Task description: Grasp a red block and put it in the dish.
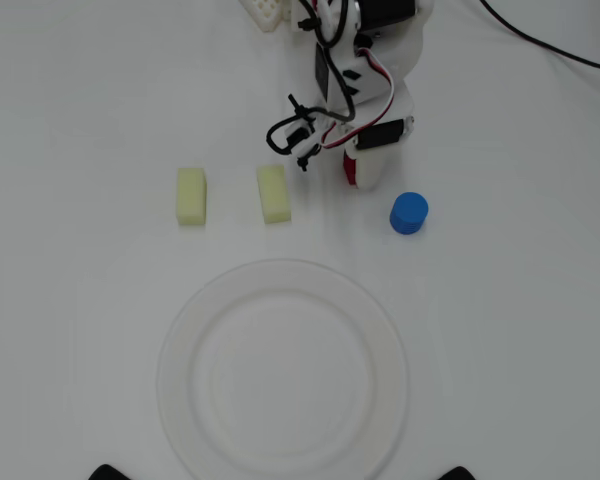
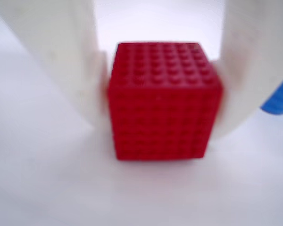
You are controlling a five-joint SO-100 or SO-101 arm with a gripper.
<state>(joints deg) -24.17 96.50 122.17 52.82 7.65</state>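
Red block [image 2: 162, 101] sits between my fingers [image 2: 61, 61], both pads touching — I'd squeeze evenly, lift straight, then cross to the dish [image 1: 280, 275].

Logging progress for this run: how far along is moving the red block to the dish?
Done: the gripper has reached the red block, its fingers on either side. In hand: closing the grasp; the block looks still on the table. Left: lift and carry to the dish, which is empty.

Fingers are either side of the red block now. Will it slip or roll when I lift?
The red block is a flat-sided cube, so rolling looks unlikely. Its dimpled faces should give the fingers some bite. It looks rigid, probably light.
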